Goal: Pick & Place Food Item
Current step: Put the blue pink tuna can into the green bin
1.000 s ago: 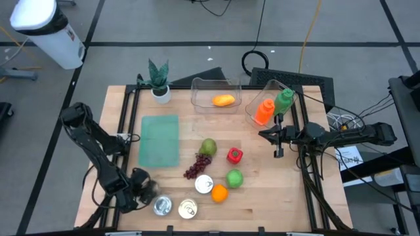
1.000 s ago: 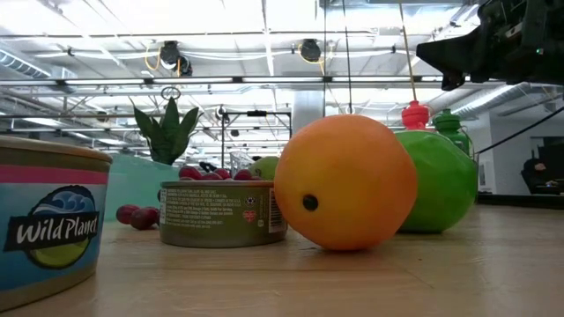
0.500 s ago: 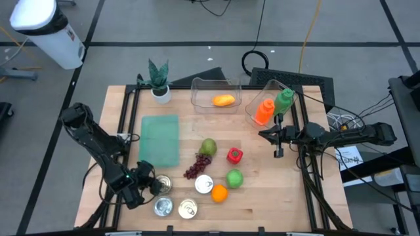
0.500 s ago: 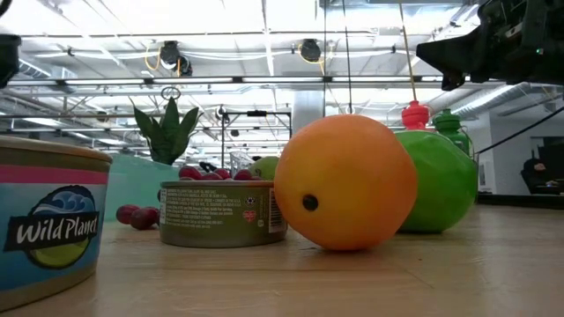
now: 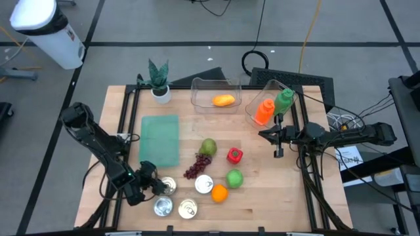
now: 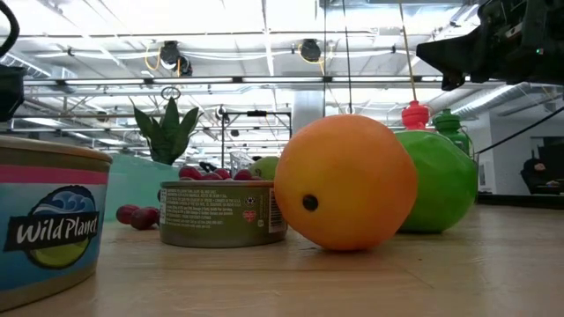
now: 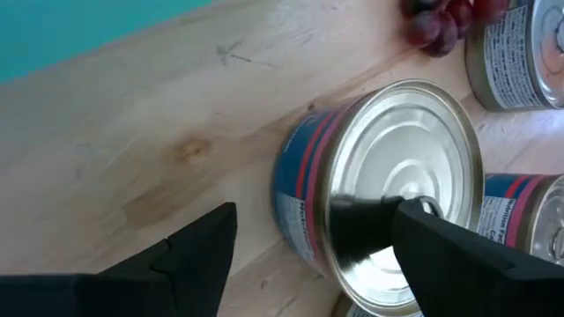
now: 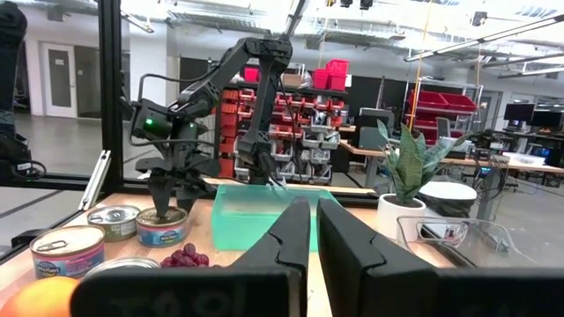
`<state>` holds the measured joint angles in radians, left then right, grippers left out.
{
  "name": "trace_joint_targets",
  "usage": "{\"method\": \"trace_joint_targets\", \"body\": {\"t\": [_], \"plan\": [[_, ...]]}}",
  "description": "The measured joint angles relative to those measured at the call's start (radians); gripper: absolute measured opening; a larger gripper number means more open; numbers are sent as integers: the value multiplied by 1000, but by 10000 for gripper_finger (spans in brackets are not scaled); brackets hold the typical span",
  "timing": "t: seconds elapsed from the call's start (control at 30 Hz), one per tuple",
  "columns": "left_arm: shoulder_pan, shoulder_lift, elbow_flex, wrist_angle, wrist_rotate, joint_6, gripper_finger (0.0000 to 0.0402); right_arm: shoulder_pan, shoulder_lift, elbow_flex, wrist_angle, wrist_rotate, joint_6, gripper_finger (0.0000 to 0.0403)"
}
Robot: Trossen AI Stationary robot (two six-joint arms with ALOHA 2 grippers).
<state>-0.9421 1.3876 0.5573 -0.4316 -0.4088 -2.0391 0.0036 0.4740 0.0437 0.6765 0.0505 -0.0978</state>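
The left hand (image 5: 159,187) hangs released, fingers spread, one beside a can (image 5: 167,185) on the counter (image 5: 262,203), the other over its lid. The right hand (image 5: 278,136) hovers clenched, empty. A clear bin (image 5: 215,94) holds an orange food item (image 5: 224,100); a tipped bin (image 5: 257,98) holds two bottles (image 5: 265,111).

I see a potted plant (image 5: 158,80) at the table's back left, a teal mat (image 5: 160,139) in front of it. White bin (image 5: 46,29) on the floor off the back left corner, cables (image 5: 259,60) behind the table.
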Motion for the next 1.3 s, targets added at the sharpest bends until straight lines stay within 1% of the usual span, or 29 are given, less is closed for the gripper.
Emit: {"method": "trace_joint_targets", "body": {"t": [0.07,0.17,0.47,0.7,0.77,0.83,1.0,1.3], "plan": [[0,0,1,3,2,15,276,0,0,0,0,0,0,13],[0,0,1,14,1,12,240,0,0,0,0,0,0,13],[-1,-3,1,47,10,20,106,0,0,0,0,0,0,13],[5,-4,2,44,8,29,36,0,0,0,0,0,0,13],[5,-5,2,44,-7,30,15,0,0,0,0,0,0,13],[5,-13,0,41,-15,30,6,0,0,0,0,0,0,14],[22,-51,-6,-22,-73,34,2,0,0,0,0,0,0,14],[58,-96,-4,-31,-80,97,1,0,2,0,-6,0,0,13]]}}
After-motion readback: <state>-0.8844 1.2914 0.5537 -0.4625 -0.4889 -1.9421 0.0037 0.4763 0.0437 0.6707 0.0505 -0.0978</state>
